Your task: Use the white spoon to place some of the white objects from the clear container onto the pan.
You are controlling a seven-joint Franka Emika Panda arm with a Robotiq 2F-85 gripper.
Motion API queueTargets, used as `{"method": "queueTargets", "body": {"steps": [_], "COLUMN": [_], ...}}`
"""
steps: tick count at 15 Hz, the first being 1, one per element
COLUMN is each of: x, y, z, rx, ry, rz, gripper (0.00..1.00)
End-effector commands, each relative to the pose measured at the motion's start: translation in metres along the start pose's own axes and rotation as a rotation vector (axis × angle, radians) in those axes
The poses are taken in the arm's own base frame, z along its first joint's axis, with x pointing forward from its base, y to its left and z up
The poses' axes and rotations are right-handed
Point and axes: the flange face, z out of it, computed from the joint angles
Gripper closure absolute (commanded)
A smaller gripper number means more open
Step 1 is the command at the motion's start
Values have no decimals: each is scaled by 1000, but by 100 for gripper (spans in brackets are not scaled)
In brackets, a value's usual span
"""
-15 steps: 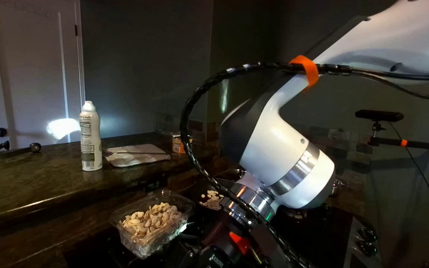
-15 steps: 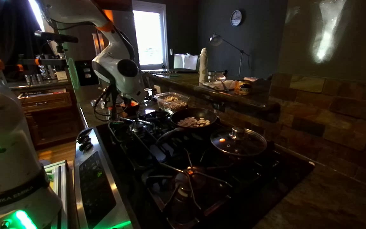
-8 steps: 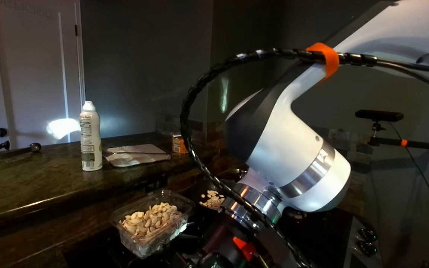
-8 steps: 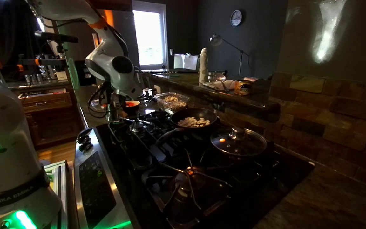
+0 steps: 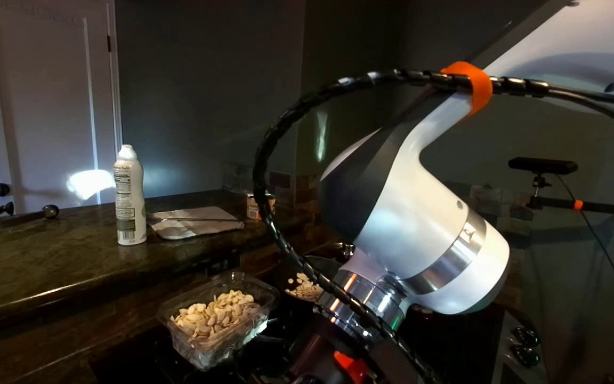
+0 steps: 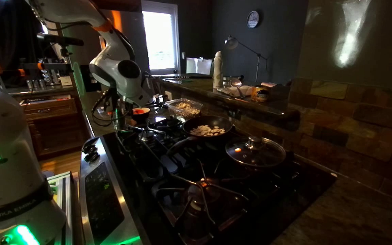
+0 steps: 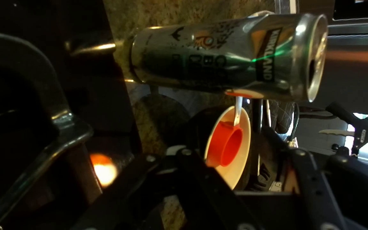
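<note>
My gripper (image 7: 221, 141) hangs released, fingers (image 7: 188, 163) spread, near a red measuring cup (image 7: 217, 143)

From the left of my wrist view: a dark metal grate (image 7: 73, 127), then one finger rising near the middle, its partner well apart to the right, and I clasp nothing. The gap frames a cream-lined bowl (image 7: 233, 174) holding that cup; a Kirkland can (image 7: 209, 60) spans the space above, its top to the right. Whether I touch any of these, I cannot tell.

In an exterior view, a white bottle (image 5: 130, 197) stands upright toward the left. Next, lower down, the clear container (image 5: 205, 356) holds a heap of cream-white pieces (image 5: 213, 314). Just right of it, farther back, sits the dark pan (image 6: 214, 121), seen in both exterior views with more such pieces inside. My wrist (image 5: 371, 296) is next, slanted down and left, and my gripper's body runs off the bottom edge. At the upper right my forearm (image 5: 579, 64) reaches in, an orange band (image 5: 477, 88) around the arm where it bends.
</note>
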Motion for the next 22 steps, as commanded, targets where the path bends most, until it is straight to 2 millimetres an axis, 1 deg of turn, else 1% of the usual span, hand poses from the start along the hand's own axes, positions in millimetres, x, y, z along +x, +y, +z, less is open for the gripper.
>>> {"method": "queueTargets", "body": {"steps": [1, 8, 13, 14, 16, 17, 18, 19, 21, 22], "x": [4, 15, 26, 27, 29, 29, 29, 30, 31, 31], "y": [7, 13, 16, 18, 20, 20, 21, 22, 22, 23], "z": [6, 14, 17, 18, 20, 19, 19, 18, 17, 17], "rx": [-13, 25, 50, 51, 53, 53, 54, 54, 55, 57], "ry": [18, 36, 56, 58, 61, 63, 65, 70, 74, 76], "rz": [24, 59, 66, 66, 70, 73, 76, 77, 79, 81], "gripper": [51, 56, 54, 54, 51, 51, 54, 64, 88, 96]}}
